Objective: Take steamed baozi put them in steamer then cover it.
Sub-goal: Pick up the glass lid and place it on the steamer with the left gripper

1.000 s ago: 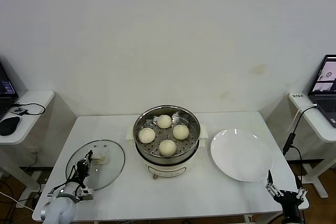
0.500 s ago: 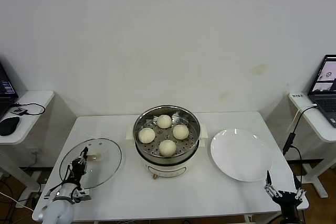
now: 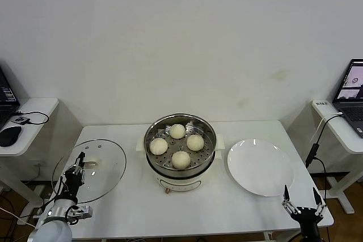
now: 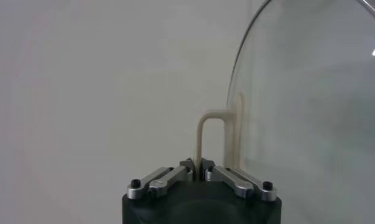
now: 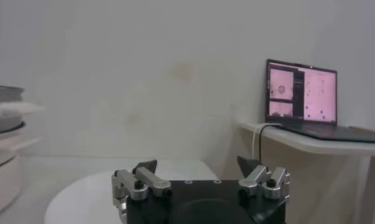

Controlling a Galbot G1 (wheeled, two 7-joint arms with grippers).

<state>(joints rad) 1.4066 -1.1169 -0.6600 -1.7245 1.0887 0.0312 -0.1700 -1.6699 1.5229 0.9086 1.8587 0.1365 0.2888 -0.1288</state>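
Observation:
Several cream-white steamed baozi (image 3: 181, 159) lie on the perforated tray inside the steel steamer (image 3: 152, 133) at the table's middle; the pot stands uncovered. Left of it, my left gripper (image 3: 77, 166) is shut on the cream bar handle (image 4: 205, 135) of the clear glass cover (image 3: 99, 175). The cover is raised off the table and tilted, its glass (image 4: 309, 109) spread out broad beneath my left gripper (image 4: 196, 165). My right gripper (image 3: 302, 200) hangs open by the table's front right corner with nothing between its fingers, seen also in the right wrist view (image 5: 198, 164).
A flat white plate (image 3: 261, 167) lies to the right of the steamer. Side desks stand at both sides, with a laptop (image 5: 300, 91) on the right one. The steamer's edge (image 5: 5, 122) shows far off in the right wrist view.
The cover has come up off the table and tilted, carried to the left with my left gripper on its handle. My right gripper has barely shifted.

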